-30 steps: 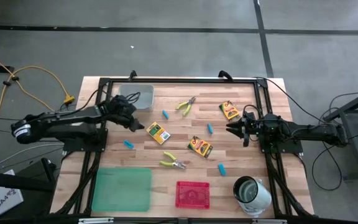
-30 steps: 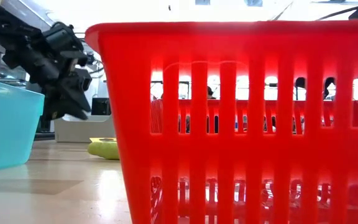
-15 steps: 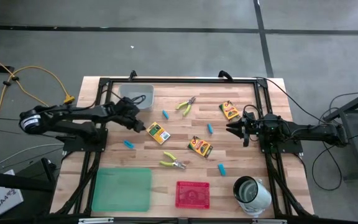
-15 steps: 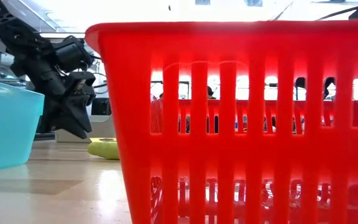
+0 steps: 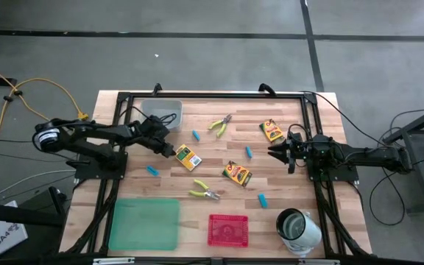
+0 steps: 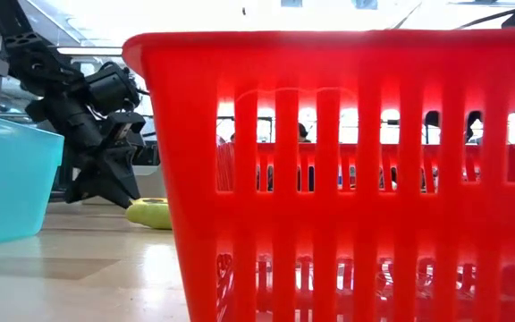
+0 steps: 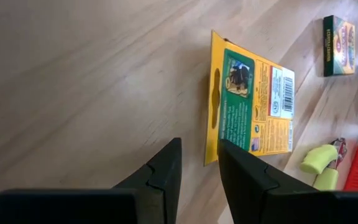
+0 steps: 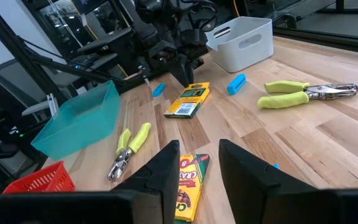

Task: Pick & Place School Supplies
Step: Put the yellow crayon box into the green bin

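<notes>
Three yellow-orange crayon boxes lie flat on the table: one (image 5: 188,157) mid-left, one (image 5: 237,174) in the centre, one (image 5: 272,130) far right. Several light-blue pieces (image 5: 196,135) (image 5: 249,152) (image 5: 152,171) and two pliers with yellow-green handles (image 5: 220,125) (image 5: 205,192) lie scattered. My left gripper (image 5: 173,151) is open, low over the table just left of the mid-left box (image 7: 250,102); its fingertips (image 7: 199,167) straddle that box's nearest corner without a visible touch. My right gripper (image 5: 274,152) waits open right of centre, above the table, facing the centre box (image 8: 188,186).
A clear tray (image 5: 162,114) sits at the far left, a green tray (image 5: 144,223) and a red basket (image 5: 227,229) at the near edge, and a white-and-metal cup (image 5: 298,227) near right. The red basket (image 6: 356,179) fills most of the low view.
My left gripper has moved toward the table's right and down, from beside the clear tray to the left end of the mid-left crayon box. The right arm has kept still, and no object has shifted.
</notes>
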Robot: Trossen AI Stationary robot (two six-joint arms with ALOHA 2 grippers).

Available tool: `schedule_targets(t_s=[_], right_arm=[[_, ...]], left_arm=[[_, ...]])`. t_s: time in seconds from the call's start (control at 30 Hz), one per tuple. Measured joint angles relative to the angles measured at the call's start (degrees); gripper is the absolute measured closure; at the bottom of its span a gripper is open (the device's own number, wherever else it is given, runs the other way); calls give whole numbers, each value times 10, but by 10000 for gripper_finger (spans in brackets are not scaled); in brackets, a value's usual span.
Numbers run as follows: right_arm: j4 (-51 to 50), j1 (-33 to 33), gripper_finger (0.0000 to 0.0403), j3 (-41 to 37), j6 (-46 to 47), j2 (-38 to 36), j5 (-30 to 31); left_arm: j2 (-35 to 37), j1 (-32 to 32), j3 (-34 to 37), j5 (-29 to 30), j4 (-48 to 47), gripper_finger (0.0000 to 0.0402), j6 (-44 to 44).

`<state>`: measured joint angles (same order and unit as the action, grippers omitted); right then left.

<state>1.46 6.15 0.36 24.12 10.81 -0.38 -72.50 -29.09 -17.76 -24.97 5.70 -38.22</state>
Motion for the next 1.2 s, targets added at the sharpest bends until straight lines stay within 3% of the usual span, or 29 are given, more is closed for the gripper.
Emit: schedule_targets(t_s=[0.57,1.07,1.2], right_arm=[[0,0,298,0,0,0,0],[0,0,298,0,0,0,0],[0,0,298,0,0,0,0]], left_arm=[[-4,12,0,8,22,305,4],[-4,12,0,7,23,396,16],[-4,12,0,2,23,400,22]])
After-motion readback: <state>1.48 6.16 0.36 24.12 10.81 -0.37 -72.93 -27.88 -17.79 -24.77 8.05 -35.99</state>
